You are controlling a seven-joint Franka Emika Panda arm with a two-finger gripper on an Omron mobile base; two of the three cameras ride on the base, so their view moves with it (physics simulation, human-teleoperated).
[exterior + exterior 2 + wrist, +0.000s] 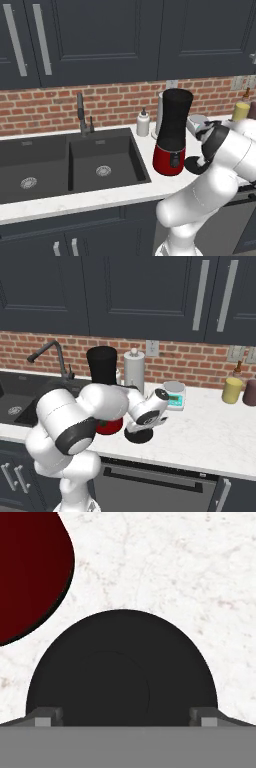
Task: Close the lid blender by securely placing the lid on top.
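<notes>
The black lid (122, 672) lies flat on the white marble counter (175, 567), directly beneath the robot's pincer (125, 717), whose jaws stand spread wide on either side of the disc, grasping nothing. The red-based blender (171, 132) stands just beside it, jar top uncovered. The lid looks light, rigid and smooth; a grip across its rim seems soundest.

Dark cabinets (95, 35) above brick wall (45, 107). White marble counter (215, 431), black double sink (65, 162) and faucet (82, 115) left of pincer. Outlet (152, 348) on brick.
</notes>
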